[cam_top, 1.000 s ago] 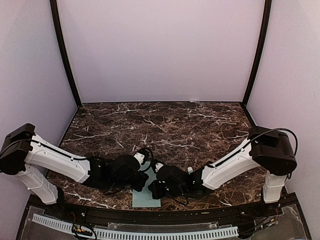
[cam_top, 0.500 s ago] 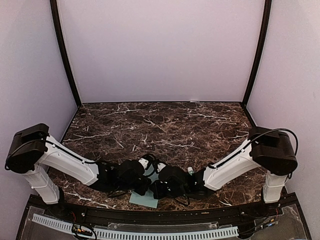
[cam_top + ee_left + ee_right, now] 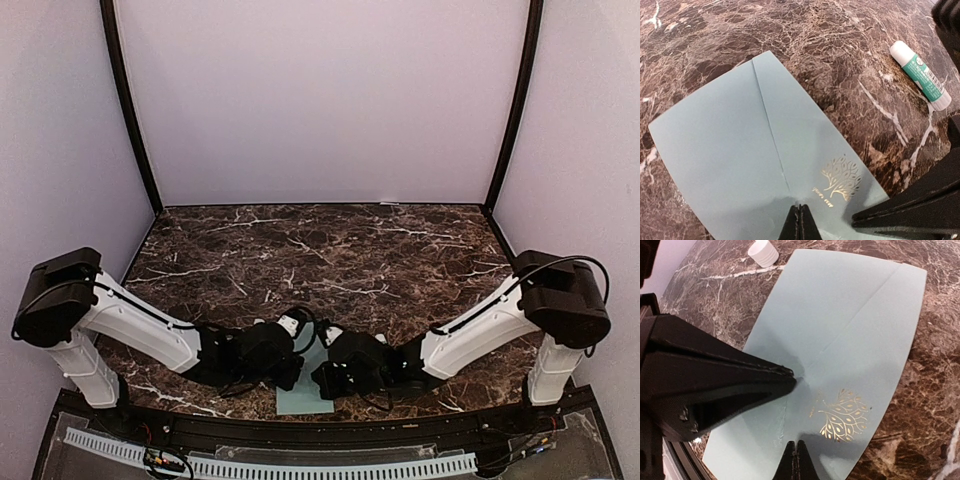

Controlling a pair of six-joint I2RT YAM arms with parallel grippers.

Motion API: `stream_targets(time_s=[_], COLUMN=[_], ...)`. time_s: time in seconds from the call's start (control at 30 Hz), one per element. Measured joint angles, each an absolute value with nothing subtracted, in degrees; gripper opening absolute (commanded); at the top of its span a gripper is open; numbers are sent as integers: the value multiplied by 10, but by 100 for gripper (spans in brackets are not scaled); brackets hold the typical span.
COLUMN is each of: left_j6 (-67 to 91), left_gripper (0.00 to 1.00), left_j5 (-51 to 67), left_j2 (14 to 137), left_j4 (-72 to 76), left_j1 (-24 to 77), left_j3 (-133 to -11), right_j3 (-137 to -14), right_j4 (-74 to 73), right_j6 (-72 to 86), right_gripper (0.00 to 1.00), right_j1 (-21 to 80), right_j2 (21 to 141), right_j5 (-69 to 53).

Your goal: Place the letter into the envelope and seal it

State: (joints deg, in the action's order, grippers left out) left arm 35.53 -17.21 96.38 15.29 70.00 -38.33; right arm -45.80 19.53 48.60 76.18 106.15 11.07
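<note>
Right at the near edge of the marble table (image 3: 330, 250), the envelope (image 3: 730, 150) is lying flat, fold lines up, with its gold tree emblem (image 3: 842, 415) showing. The left gripper (image 3: 800, 222) is bearing down on it, fingers pressed together and pinching nothing. The right gripper (image 3: 794, 460) is coming in from the opposite side, tips over the paper, likewise closed and empty. Just beyond, a glue stick (image 3: 920, 75) is lying on the marble, apart from the envelope.

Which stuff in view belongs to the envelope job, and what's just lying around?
Job: envelope; glue stick, likely for sealing; left pincer and right pincer, both shut, tips on the envelope.
Lying about: small white round piece near the envelope, cap or stick end, cannot tell.
</note>
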Motion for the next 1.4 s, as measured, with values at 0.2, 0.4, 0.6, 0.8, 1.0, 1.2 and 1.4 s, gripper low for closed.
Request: stream_targets(time_s=[0.2,0.4,0.6,0.8,1.0,1.2,1.4], left_j6=[335,326,315,301,291,290,292], left_gripper=[0,0,0,0,0,0,0], left_j5=[-183,-178,-178,-189,-187,-181,-181], left_j2=[922,874,892,958,994,1017,1030], left_j4=[95,76,72,74,87,125,150], left_j1=[710,717,719,712,692,672,660], left_j3=[-389,-393,-408,-457,-461,-460,-457], right_j3=[-458,-467,-468,-469,-474,-458,-427], right_j4=[117,80,90,122,158,198,244], right_j6=[445,418,410,410,418,437,446], right_gripper=[0,0,0,0,0,0,0], right_j1=[745,713,707,707,707,707,707], right_j2=[1018,995,1004,1031,1055,1060,1056], right_j5=[89,82,46,16,10,13,18])
